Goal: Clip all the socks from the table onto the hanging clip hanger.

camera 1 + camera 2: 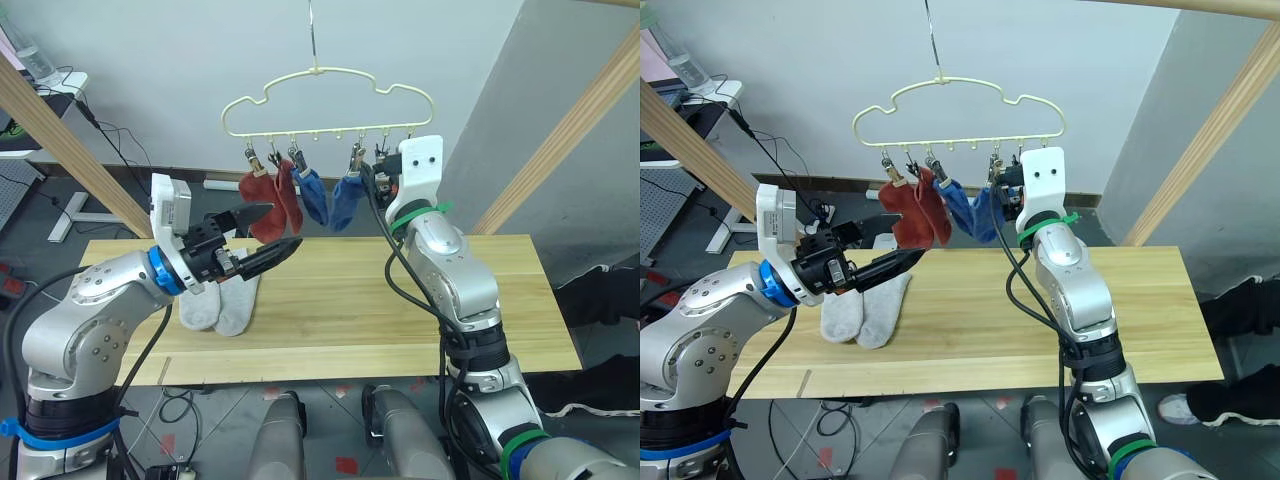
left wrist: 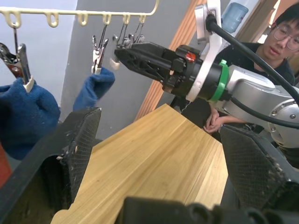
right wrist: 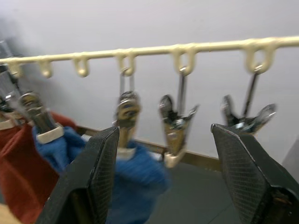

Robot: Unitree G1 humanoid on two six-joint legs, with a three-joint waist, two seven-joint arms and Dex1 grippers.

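The pale-yellow clip hanger [image 1: 330,95] hangs above the table's [image 1: 400,310] far edge. Two rust-red socks [image 1: 270,195] and two blue socks [image 1: 345,205] hang from its silver clips. Two light grey socks [image 1: 220,300] lie side by side on the table's left part. My left gripper [image 1: 286,225] is open and empty, held in the air above the grey socks and just below the red ones. My right gripper [image 3: 164,130] is raised to the hanger's right end, open, its fingers either side of an empty clip [image 3: 175,126] next to the clip holding a blue sock [image 3: 135,177].
Slanted square wooden poles [image 1: 60,130] [image 1: 575,125] stand at both sides of the table. A seated person [image 2: 285,28] is beyond the table's right end. Cables and a desk [image 1: 40,110] sit at the far left. Another empty clip [image 3: 247,121] hangs at the hanger's end.
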